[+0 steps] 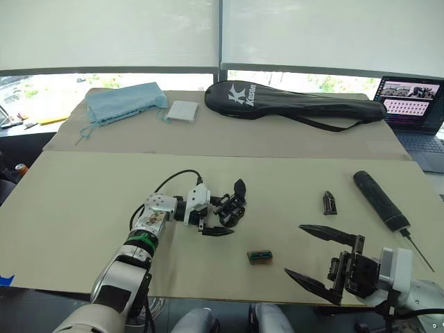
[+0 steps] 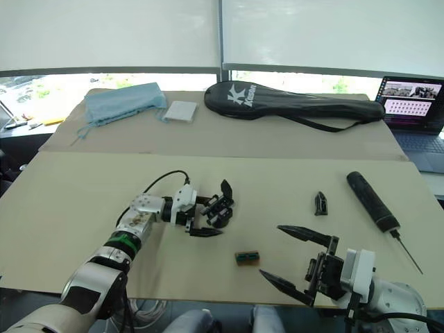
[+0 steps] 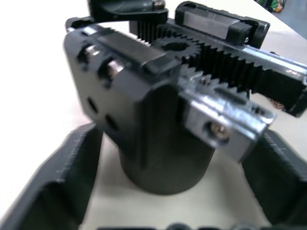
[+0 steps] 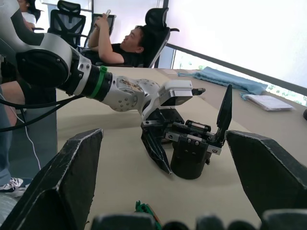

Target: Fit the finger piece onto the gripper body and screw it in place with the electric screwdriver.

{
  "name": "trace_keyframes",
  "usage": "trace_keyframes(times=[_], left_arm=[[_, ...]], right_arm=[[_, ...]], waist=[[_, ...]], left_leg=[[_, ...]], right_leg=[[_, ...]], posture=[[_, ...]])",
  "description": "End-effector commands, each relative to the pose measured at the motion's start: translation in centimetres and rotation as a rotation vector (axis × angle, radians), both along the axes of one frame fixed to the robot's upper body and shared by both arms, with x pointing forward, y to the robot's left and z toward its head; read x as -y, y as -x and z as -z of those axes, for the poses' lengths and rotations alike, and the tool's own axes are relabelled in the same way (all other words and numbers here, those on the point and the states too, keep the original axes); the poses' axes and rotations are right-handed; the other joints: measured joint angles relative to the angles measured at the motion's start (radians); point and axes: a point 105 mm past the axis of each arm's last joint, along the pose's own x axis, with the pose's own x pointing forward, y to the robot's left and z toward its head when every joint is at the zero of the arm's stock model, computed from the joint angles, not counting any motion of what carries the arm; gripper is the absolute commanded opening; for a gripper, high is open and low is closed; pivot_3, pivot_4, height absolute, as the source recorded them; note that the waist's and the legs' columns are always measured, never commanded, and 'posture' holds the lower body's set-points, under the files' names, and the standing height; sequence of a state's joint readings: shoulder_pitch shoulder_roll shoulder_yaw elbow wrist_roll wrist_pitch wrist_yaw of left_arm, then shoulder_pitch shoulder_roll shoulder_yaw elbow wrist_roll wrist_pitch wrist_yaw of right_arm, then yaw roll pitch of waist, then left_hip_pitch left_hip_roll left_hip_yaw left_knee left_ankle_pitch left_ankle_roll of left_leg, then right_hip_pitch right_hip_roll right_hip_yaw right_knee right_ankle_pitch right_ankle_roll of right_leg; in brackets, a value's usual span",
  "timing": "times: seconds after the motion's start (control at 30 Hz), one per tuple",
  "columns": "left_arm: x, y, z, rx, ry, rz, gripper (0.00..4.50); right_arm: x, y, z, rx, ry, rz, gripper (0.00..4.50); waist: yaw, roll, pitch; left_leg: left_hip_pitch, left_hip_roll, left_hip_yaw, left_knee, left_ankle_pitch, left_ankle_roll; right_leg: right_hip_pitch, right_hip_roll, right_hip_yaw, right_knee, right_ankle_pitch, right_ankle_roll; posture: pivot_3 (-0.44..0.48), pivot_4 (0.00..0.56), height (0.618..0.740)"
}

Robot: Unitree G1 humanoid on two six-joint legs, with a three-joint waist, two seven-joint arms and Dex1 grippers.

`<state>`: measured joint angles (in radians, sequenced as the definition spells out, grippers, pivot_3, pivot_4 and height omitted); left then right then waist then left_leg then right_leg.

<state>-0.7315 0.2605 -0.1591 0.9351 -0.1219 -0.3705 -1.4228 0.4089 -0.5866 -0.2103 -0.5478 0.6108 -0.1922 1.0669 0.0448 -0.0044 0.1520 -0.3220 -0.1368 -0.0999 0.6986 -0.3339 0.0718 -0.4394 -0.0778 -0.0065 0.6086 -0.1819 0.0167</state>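
Clearly the left gripper (image 1: 216, 220) sat around the gripper body (image 1: 232, 209) at mid-table, its fingers at the round base, though they were not yet clamped. That body looked rigid and bottom-heavy, best held by the base. The right gripper (image 1: 312, 253) was wide open and empty; the light, stiff finger piece (image 1: 329, 202) lay beside the screwdriver (image 1: 380, 201).

The left arm (image 1: 132, 267) is built of glossy grey and silver shells, with a bright green ring between two black bands at the forearm and a silver wrist block dotted with small screws. A black cable (image 1: 166, 184) loops from the forearm to the white box-shaped housing behind the left gripper (image 1: 223, 220). The right gripper (image 1: 318, 258) has two long, black, pointed fingers on a black frame, backed by a matching white housing.
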Motion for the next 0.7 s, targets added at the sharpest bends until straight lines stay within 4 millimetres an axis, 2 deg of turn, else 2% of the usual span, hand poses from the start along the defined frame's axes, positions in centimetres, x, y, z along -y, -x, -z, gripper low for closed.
trace_keyframes(times=[0.03,0.2,0.3,0.47,0.7], left_arm=[[0.2,0.4,0.7,-0.013,0.003,0.0,2.36],[0.0,1.2,-1.6,0.034,0.143,-0.047,2.33],[0.3,1.5,-3.3,0.051,0.245,-0.178,2.33],[1.2,2.1,-3.5,0.078,0.259,-0.41,2.33],[3.7,3.2,-2.3,0.05,0.24,-0.54,2.33]], right_arm=[[-0.5,0.5,-1.0,0.047,0.008,-0.025,4.5],[-0.4,0.8,-0.8,0.042,0.008,-0.014,4.5],[-0.4,1.0,-0.9,0.043,0.002,-0.005,4.5],[-0.5,1.3,-1.0,0.041,-0.003,0.014,4.5],[-0.4,1.5,-1.1,0.014,0.008,-0.009,4.5]], waist=[[0.0,0.0,0.0],[-0.007,0.0,0.0],[-0.007,0.0,0.0],[-0.002,-0.001,0.001],[0.0,-0.001,0.001]], left_leg=[[0.0,0.0,0.0,0.0,0.0,0.0],[0.0,0.0,0.0,0.0,0.0,0.0],[0.0,0.001,0.0,-0.001,0.0,0.0],[-0.001,0.001,0.0,0.0,0.0,0.0],[0.0,0.001,0.0,-0.001,0.0,0.0]], right_leg=[[0.0,0.0,0.0,0.0,0.0,0.0],[-0.001,0.0,0.002,0.0,0.0,0.0],[-0.002,0.0,0.003,0.0,0.0,0.0],[-0.002,0.001,0.005,0.0,0.0,0.0],[-0.001,0.001,0.005,0.0,-0.001,0.001]], posture=[[0.0,0.15,0.74],[0.0,0.15,0.74],[0.0,0.15,0.74],[0.0,0.15,0.74],[0.0,0.15,0.74]])
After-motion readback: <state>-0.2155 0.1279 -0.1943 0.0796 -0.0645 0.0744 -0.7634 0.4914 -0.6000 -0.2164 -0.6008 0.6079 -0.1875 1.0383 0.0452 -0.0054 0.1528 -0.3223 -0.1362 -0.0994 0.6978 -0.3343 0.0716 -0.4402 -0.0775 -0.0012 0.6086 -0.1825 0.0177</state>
